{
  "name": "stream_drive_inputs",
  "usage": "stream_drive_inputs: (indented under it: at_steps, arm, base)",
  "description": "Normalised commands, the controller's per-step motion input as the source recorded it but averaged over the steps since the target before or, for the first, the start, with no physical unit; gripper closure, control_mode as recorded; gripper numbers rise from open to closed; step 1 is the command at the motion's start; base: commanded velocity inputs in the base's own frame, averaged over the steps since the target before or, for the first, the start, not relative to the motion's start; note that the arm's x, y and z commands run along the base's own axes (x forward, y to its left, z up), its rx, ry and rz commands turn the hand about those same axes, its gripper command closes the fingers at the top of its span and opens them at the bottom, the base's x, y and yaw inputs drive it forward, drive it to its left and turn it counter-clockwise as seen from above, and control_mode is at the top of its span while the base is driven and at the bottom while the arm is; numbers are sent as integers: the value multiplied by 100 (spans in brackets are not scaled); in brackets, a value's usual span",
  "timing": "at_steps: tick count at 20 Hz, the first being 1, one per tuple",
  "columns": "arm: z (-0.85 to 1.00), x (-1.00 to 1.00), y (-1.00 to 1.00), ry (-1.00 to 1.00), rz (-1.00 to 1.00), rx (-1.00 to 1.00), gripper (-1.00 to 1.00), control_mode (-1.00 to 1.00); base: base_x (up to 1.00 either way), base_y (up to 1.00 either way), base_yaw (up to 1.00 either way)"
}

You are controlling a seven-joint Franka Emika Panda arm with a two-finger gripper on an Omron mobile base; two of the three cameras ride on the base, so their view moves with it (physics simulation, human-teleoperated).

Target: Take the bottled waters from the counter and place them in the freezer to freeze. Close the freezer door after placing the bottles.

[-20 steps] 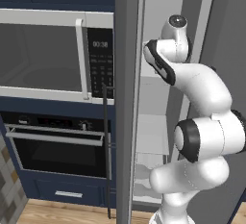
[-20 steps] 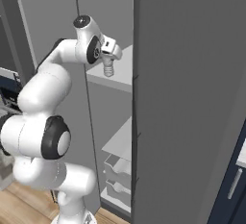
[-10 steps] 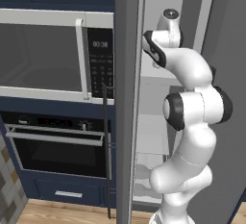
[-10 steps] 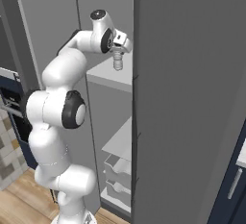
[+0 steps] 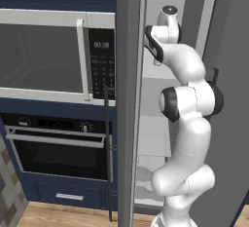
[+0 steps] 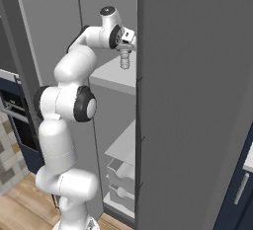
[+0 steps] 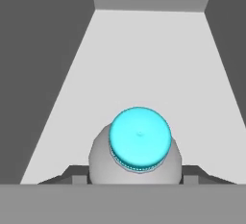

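Note:
A bottled water [image 6: 125,61], clear and ribbed, hangs upright from my gripper [image 6: 125,51], which is shut on it just below the cap. It hovers a little above the upper white shelf [image 6: 111,74] inside the freezer. In the hand view I look straight down on the light blue cap of the bottle [image 7: 140,136], with a dark fingertip at each side and the white shelf floor [image 7: 144,59] running back to the rear wall. The freezer door [image 5: 127,99] stands open to the left of my arm, and its flat grey panel [image 6: 49,36] is behind the arm. Only a corner of a white counter is in view, at the far right.
A steel wall microwave [image 5: 44,55] and an oven [image 5: 53,143] sit in navy cabinets left of the open door. Lower white shelves and drawers [image 6: 121,174] fill the freezer below. The fridge's big grey front [image 6: 197,100] rises close on the right.
The arm has stretched up and forward, carrying the bottle deeper into the freezer over the upper shelf. The grip on it has stayed shut.

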Motion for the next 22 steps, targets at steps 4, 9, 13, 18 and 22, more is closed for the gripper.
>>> stream_drive_inputs:
  at_steps: [4, 9, 13, 18, 22]
  arm:
    - [-58, 2, 0, 0, 0, -2, 100, -100]
    - [-69, -15, 0, -3, 0, -1, 100, -100]
    - [-31, -26, 0, -1, 0, 3, 100, -100]
    - [-44, -9, 0, 0, 0, 1, 100, -100]
    - [-29, 0, 0, 0, 0, 2, 100, -100]
  base:
    - [0, 0, 0]
    - [0, 0, 0]
    - [0, 0, 0]
    - [0, 0, 0]
    - [0, 0, 0]
